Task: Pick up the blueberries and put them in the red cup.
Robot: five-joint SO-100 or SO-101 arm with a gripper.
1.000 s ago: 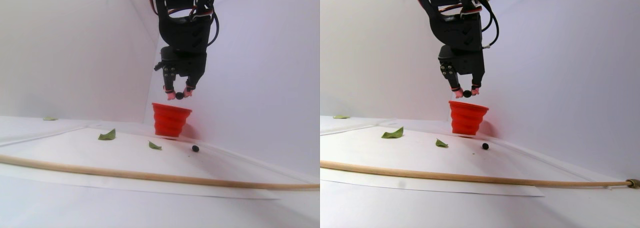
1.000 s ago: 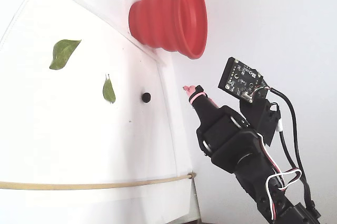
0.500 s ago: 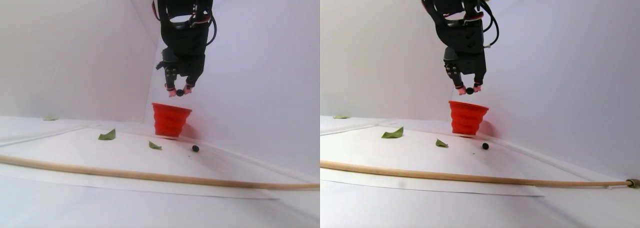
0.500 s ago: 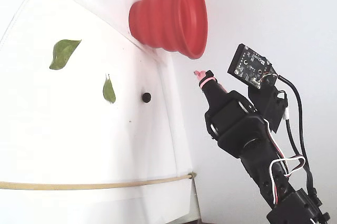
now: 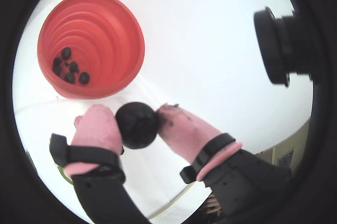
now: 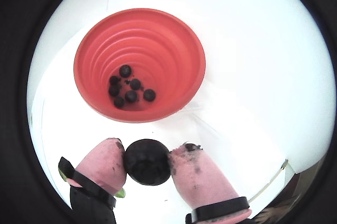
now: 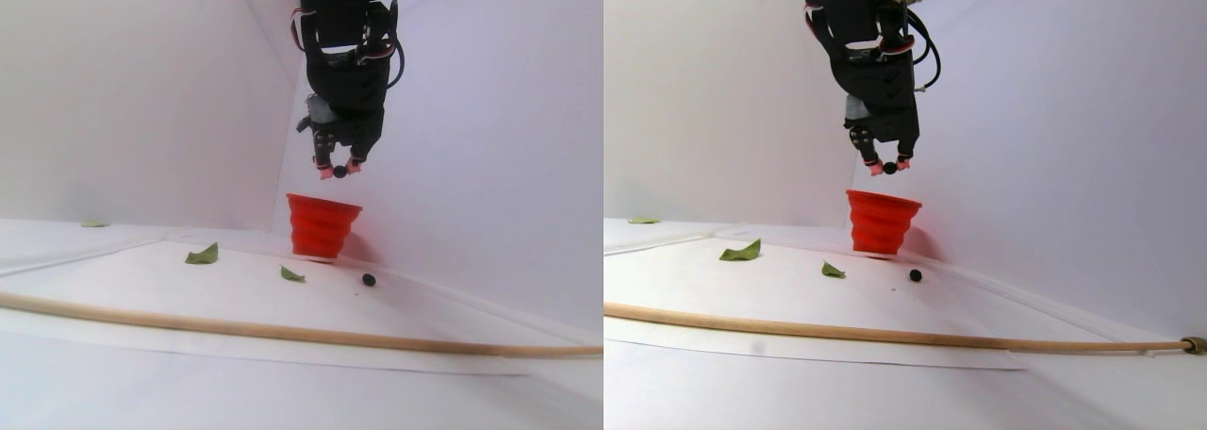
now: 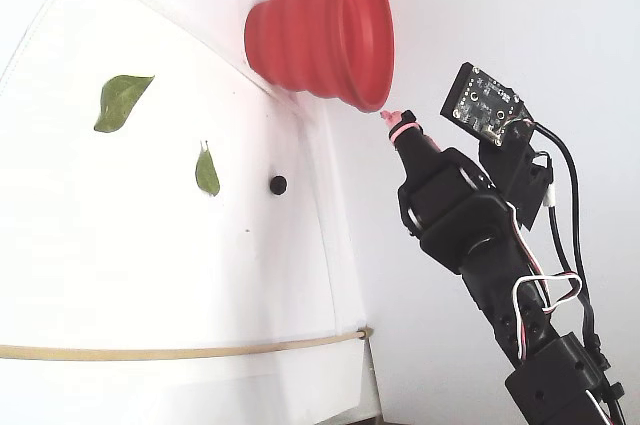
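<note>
Stereo pair view, left to right: pale wooden dowel [image 7: 283, 334] across the white sheet, three green leaves [image 7: 202, 255], then the red ribbed flexible cup [image 7: 321, 224] with one loose dark blueberry [image 7: 369, 280] on the sheet just right of it. Black gripper with pink fingertips [image 7: 338, 172] hangs above the cup rim, clamped on a round dark blueberry [image 6: 148, 161].

Wrist view: several berries [image 6: 129, 89] already in the cup bottom; the held one sits below the cup mouth in frame, so probably over the near rim rather than centre, though fisheye makes this hard to call.

Risk: releasing here could clip the rim and bounce out. Berry may also stick to a pink pad [image 6: 105, 163].
</note>
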